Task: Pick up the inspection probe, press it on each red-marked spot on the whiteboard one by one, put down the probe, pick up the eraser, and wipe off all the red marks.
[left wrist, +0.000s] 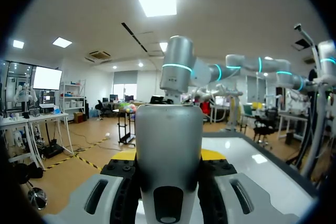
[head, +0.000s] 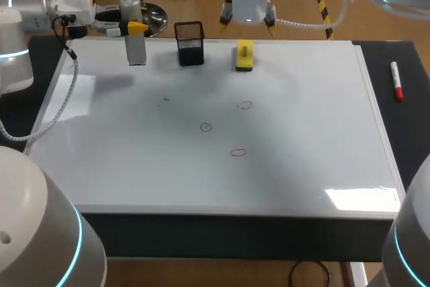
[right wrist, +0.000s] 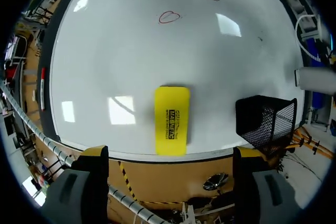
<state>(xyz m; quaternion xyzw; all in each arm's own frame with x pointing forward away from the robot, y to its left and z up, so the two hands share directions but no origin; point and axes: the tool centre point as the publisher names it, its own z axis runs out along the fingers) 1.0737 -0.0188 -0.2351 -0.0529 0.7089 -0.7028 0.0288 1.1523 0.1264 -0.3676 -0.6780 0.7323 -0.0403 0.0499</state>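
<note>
My left gripper clamps the probe upright above the whiteboard's far left corner. The red marks lie rightward, toward its middle. My right gripper gapes wide.

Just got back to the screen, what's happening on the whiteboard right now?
The left claw is shut on the grey inspection probe, holding it upright over the far left corner of the whiteboard, beside the black mesh holder. The three small marks in the middle of the board are not wiped. The right claw is open, above the yellow eraser lying at the far edge.
</note>
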